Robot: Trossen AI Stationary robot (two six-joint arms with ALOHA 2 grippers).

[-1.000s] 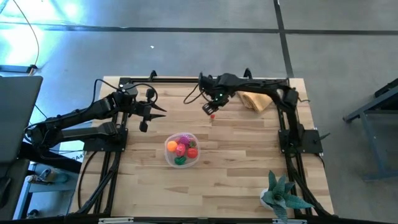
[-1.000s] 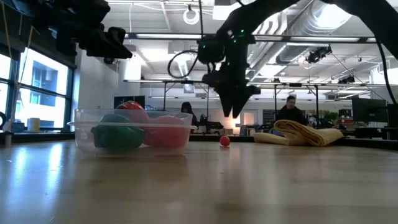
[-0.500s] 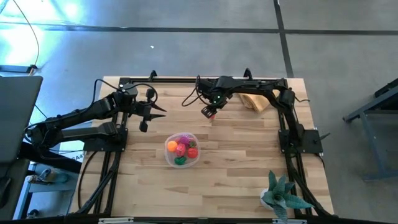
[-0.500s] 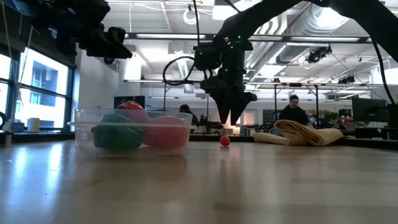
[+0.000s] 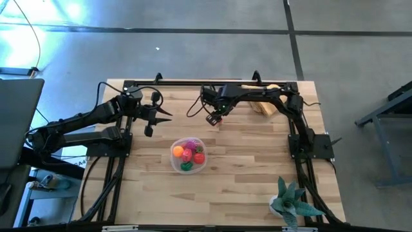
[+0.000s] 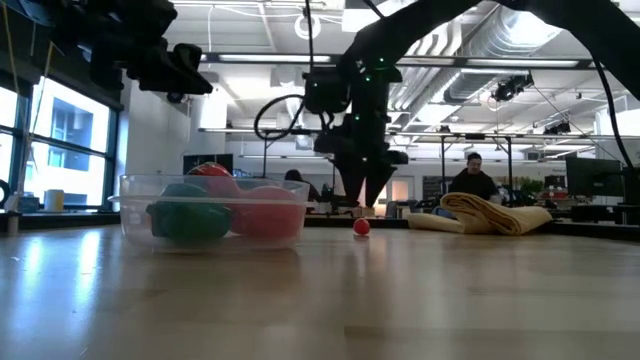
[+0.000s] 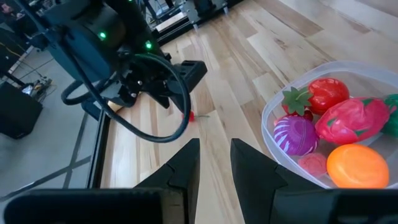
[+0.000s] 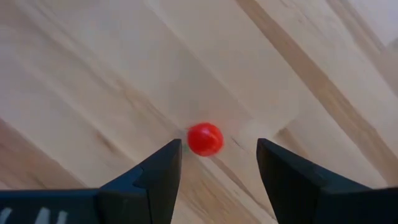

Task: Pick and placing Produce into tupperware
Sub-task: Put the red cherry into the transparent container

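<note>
Right wrist view: small red round toy fruit point(image 8: 205, 139) lies on the wooden bench point(image 8: 93, 74), between the right tool's point(image 8: 219, 163) parted fingers. Judgement: descend straight, centre it, close gently; it may roll. Round clear plastic tupperware point(image 5: 188, 156) sits toward 7 o'clock. Left tool point(image 7: 214, 163) waits, slightly apart.

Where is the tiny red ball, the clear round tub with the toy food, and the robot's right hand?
Tiny red ball point(image 8: 204, 139): right wrist view, its middle.
Clear round plastic tub point(image 6: 135, 181): low view, its rim.
Right hand point(image 8: 217, 163): right wrist view, midway between its open fingertips.
</note>
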